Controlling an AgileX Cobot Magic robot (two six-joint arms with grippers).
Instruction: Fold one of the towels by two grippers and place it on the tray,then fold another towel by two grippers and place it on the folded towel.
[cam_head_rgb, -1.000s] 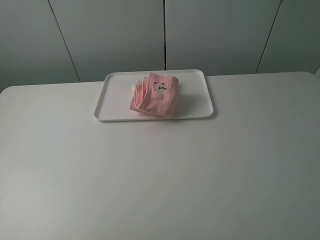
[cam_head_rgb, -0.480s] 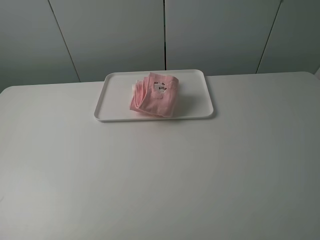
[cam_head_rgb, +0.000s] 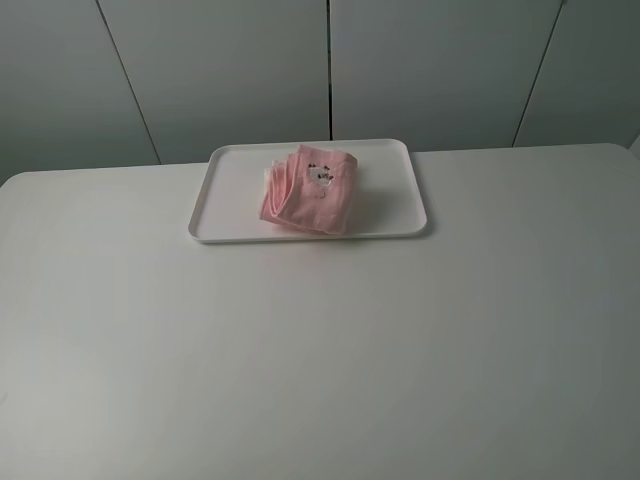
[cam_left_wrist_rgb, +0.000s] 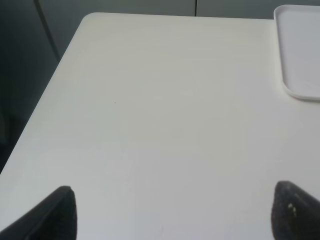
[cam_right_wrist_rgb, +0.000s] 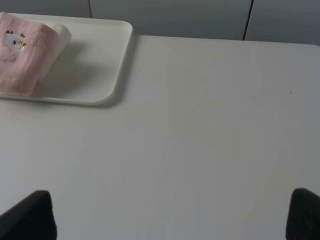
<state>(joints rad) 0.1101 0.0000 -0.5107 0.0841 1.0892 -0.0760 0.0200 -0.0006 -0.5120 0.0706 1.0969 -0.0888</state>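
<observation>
Pink towel (cam_head_rgb: 310, 190) with cartoon face, white tray (cam_head_rgb: 232, 185)

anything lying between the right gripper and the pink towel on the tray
Only bare table and the tray rim lie between the open right gripper and the pink towel, as the right wrist view shows.

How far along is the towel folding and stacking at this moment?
Done, it seems: the folded pale pink terry towel lies on the flat white plastic tray, with a cream towel edge peeking from beneath it. In hand: nothing; the left gripper and right gripper are open and empty over the white table. Nothing visibly remains.
</observation>
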